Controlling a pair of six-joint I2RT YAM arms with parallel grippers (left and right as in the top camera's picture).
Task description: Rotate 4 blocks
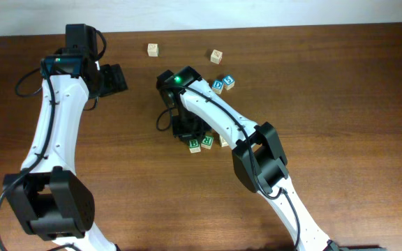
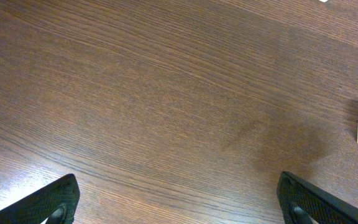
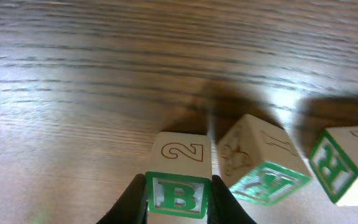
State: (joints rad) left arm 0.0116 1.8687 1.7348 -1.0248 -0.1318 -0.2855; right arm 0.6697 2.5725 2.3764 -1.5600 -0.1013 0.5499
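Right tool [image 3: 179,202] pinches the B block [image 3: 179,174] at mid-counter [image 3: 73,74]. Just right of it sits a tilted block [image 3: 260,165], then the R block [image 3: 344,165]. Farther back lie the D block [image 1: 218,86] and a blue twin [image 1: 229,81]. Left tool [image 1: 114,78] hangs spread wide, far left.

Dark wood table [image 1: 340,104]; B block [image 3: 178,194] sits between the jaws of the right gripper [image 3: 178,202], two green blocks [image 3: 263,171] [image 3: 344,168] just beside, blue pair [image 1: 223,84] and two tan cubes [image 1: 152,49] [image 1: 216,56] farther off.
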